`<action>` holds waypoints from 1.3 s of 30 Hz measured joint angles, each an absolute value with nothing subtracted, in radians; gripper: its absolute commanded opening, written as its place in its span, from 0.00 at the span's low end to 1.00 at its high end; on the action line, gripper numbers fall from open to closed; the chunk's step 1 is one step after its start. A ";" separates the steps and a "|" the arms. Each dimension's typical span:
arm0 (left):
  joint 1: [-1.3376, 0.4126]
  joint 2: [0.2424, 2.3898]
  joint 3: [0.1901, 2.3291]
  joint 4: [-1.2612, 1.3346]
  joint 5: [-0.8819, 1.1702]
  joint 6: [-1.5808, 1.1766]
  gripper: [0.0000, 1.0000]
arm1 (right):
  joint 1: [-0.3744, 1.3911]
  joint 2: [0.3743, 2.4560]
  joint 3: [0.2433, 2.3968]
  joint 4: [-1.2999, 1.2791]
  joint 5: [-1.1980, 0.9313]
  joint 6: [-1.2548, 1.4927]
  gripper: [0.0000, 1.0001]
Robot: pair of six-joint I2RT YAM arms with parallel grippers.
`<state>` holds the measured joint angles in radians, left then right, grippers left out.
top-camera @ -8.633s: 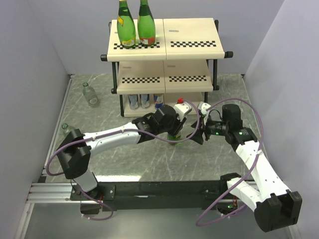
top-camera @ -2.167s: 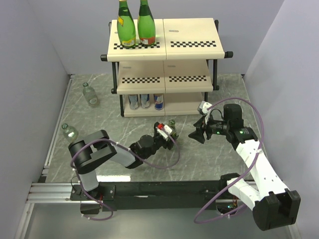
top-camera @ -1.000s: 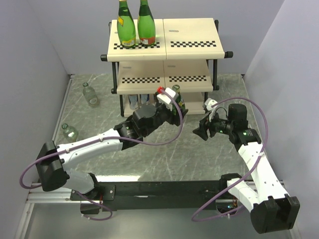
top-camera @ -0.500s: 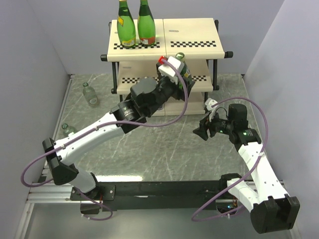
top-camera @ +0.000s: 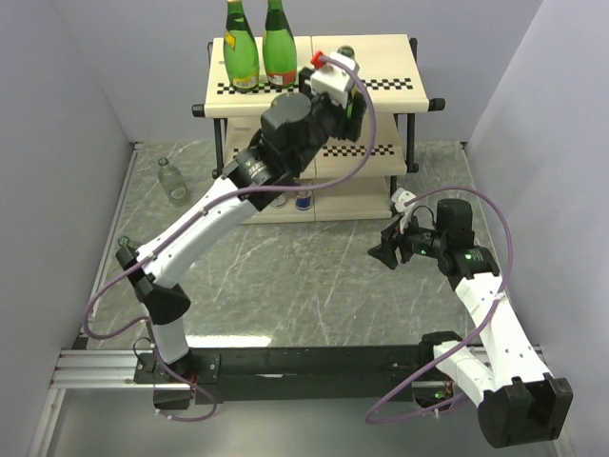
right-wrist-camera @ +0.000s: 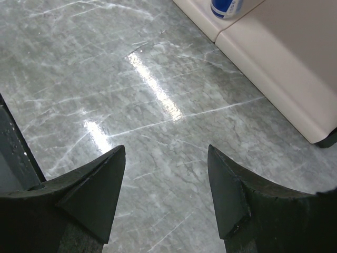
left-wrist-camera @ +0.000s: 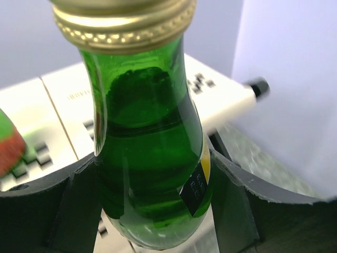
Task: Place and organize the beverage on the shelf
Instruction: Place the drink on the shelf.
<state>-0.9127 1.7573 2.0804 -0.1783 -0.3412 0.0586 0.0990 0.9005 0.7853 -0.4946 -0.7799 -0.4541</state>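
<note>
My left gripper (top-camera: 344,88) is shut on a green glass bottle (left-wrist-camera: 150,158) with a gold cap, held upright. It hangs high in front of the right half of the shelf's (top-camera: 376,90) top board, which is the cream checkered board (left-wrist-camera: 63,110) behind the bottle in the left wrist view. Two taller green bottles (top-camera: 259,49) stand on the left of that board. My right gripper (top-camera: 385,252) hovers open and empty over the marble table (right-wrist-camera: 158,84), to the right of the shelf's front.
Several cans (top-camera: 303,200) stand on the bottom tier; a blue one (right-wrist-camera: 226,6) shows in the right wrist view. A clear bottle (top-camera: 171,181) stands on the table left of the shelf. Another (top-camera: 124,249) sits by the left wall behind the left arm.
My left arm has lifted the green bottle from in front of the lower tiers up to the level of the top board. The right arm has stayed still.
</note>
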 measured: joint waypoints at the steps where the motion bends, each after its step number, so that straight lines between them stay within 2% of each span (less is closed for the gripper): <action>1: -0.903 1.780 2.123 -0.186 -0.340 0.059 0.00 | 0.099 0.900 0.785 -0.495 -0.780 -0.454 0.71; 5: -0.858 1.851 2.260 -0.209 -0.339 0.058 0.00 | 0.098 0.900 0.785 -0.495 -0.788 -0.454 0.71; 16: -0.804 1.920 2.359 -0.204 -0.347 0.059 0.00 | 0.098 0.900 0.785 -0.497 -0.806 -0.454 0.70; 39: -0.725 1.978 2.411 -0.157 -0.345 0.054 0.00 | 0.098 0.903 0.785 -0.501 -0.828 -0.450 0.70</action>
<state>-0.7254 1.9781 2.4111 -0.1566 -0.3454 0.0544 0.0978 0.9028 0.7853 -0.5014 -0.8284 -0.4503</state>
